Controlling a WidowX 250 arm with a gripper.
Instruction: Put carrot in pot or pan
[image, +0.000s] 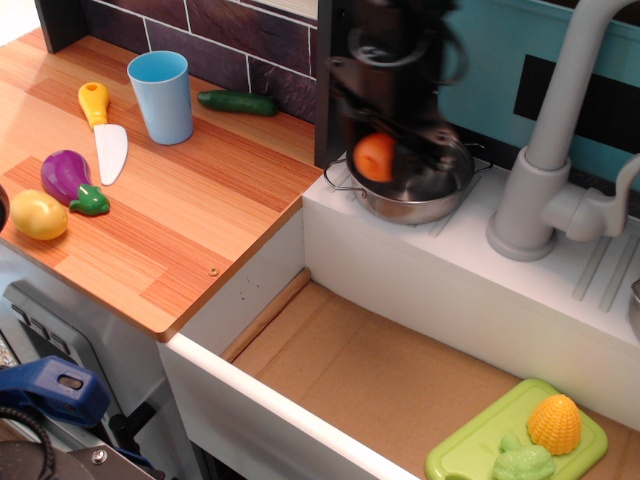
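Orange and glossy, the carrot (375, 157) sits clamped in the gripper (385, 150), which is motion-blurred but visibly closed on it, directly over the left part of the stainless-steel pan (420, 195) on the white ledge beside the grey faucet (545, 160), at about rim level; whether it touches the pan cannot be told. Judged as a light, rigid, smooth plastic piece, it is likely slippery, so a hold across its widest middle appears soundest and a low release should limit bouncing on the metal. The blue cup (161, 95) and cucumber (237, 102) stand close together on the wooden counter (190, 220) to the left.
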